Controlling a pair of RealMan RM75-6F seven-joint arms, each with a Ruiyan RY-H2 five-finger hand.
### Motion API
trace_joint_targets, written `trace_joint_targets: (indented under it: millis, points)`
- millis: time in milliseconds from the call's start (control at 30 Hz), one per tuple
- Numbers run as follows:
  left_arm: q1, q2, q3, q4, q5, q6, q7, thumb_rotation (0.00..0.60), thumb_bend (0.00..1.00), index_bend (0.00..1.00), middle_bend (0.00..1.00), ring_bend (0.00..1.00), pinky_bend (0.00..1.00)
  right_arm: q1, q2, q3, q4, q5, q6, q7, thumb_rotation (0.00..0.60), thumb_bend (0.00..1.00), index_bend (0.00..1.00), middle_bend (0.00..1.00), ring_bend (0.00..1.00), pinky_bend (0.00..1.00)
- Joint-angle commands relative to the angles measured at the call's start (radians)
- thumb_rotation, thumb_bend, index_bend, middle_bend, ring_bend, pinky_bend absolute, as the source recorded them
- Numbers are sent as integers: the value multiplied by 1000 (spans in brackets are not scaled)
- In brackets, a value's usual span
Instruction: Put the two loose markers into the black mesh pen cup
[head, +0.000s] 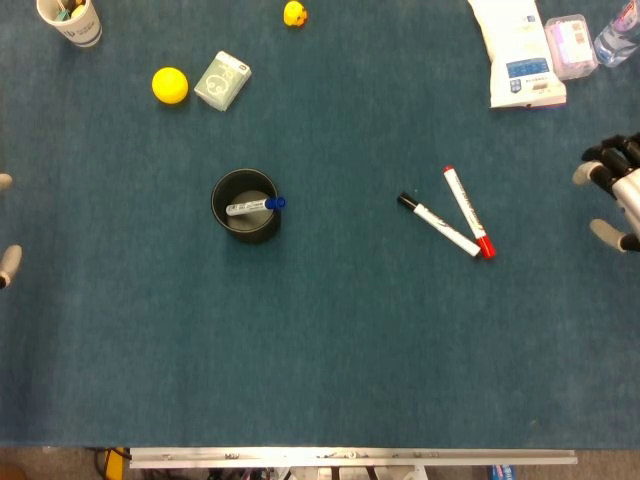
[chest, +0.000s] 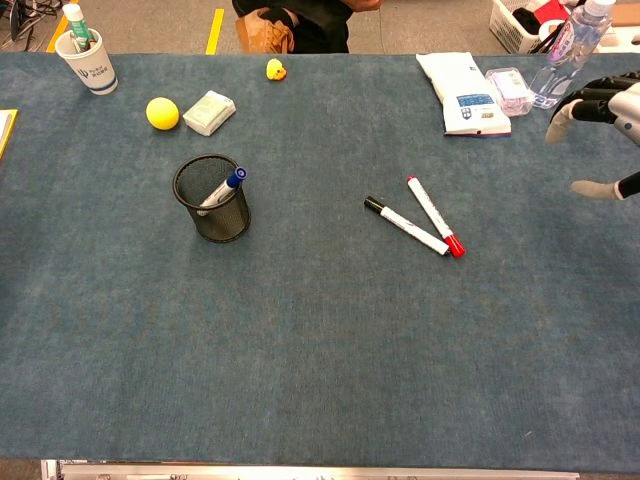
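Two loose markers lie touching in a V on the blue cloth right of centre: a black-capped marker (head: 438, 224) (chest: 405, 225) and a red-capped marker (head: 468, 211) (chest: 434, 216). The black mesh pen cup (head: 256, 234) (chest: 221, 223) stands upright left of centre with a blue-capped marker (head: 255, 206) (chest: 222, 189) leaning inside. My right hand (head: 622, 190) (chest: 610, 106) shows at the right edge, fingers spread and empty, well right of the markers. Of my left hand (head: 7, 262), only two separate fingertips show at the left edge, holding nothing.
At the back left are a yellow ball (head: 170, 85), a pale green box (head: 222, 80), a paper cup (head: 70, 20) and a small yellow duck (head: 294, 13). A white packet (head: 518, 55), a clear box (head: 570, 45) and a bottle (chest: 565, 55) sit back right.
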Motion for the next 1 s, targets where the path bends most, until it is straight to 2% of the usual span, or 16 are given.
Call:
trace_joint_targets:
  millis: [33, 267, 567, 1000]
  points:
    - [-16, -5, -3, 4, 8, -20, -38, 600, 262, 220, 236, 228, 271, 0, -2, 3, -2, -16, 38, 25, 600, 167, 426, 335, 232, 246]
    - [-86, -19, 10, 42, 22, -163, -263, 600, 262, 213, 236, 228, 271, -35, 28, 39, -22, -20, 180, 70, 600, 167, 426, 335, 232, 245]
    - [-200, -87, 10, 130, 49, -334, -602, 600, 231, 145, 205, 218, 271, -74, 72, 50, -51, 7, 249, 65, 600, 167, 426, 335, 232, 246]
    - [-344, -248, 8, 294, 97, -452, -821, 600, 220, 71, 164, 207, 271, -89, 89, 40, -77, 19, 255, 53, 600, 167, 426, 335, 232, 246]
